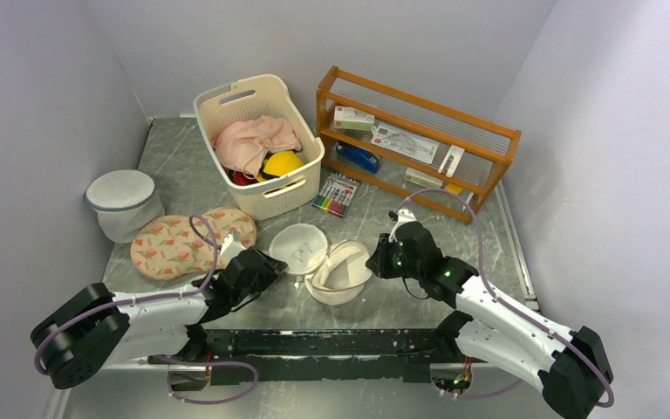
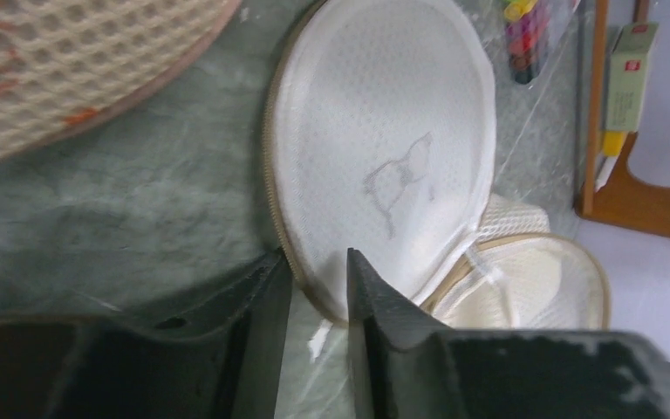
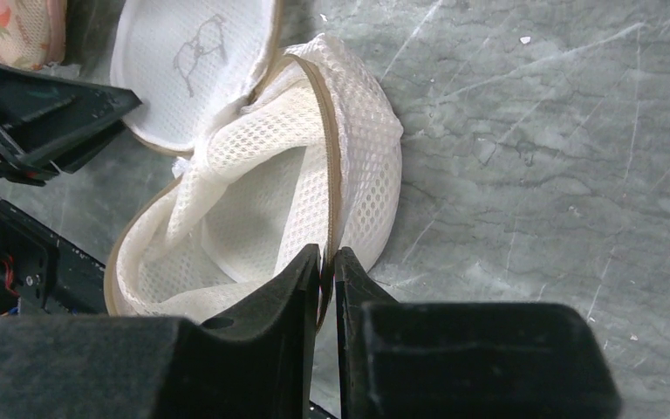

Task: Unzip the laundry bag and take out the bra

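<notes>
Scuffed grey-green marble table [image 1: 183, 166], white walls [image 1: 44, 105]

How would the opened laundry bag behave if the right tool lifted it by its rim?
Probably floppy: the laundry bag wall already sags and folds where the right tool pinches its rim. Likely light, being thin open mesh. Its flat lid would probably dangle.

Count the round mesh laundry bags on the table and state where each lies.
2. The opened laundry bag lies at the centre between the left gripper and right gripper; a white mesh bag stands at the far left. Others may be hidden.
</notes>
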You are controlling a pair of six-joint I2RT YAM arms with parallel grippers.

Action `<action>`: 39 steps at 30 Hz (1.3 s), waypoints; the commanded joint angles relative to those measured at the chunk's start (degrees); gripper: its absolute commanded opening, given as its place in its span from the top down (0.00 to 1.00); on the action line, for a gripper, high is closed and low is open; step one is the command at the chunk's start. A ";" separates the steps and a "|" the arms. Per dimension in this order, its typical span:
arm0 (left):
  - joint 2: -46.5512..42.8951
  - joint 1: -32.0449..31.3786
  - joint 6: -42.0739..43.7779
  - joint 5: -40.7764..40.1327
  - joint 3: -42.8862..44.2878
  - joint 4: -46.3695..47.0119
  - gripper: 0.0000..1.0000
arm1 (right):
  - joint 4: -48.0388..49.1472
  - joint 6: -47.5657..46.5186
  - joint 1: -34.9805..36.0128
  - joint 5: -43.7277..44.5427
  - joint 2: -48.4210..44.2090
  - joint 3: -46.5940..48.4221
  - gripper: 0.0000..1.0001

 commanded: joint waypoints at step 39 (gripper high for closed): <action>-2.41 -17.58 106.88 -3.04 26.19 12.80 0.90 | -9.33 -1.59 -0.16 20.33 1.11 14.53 0.86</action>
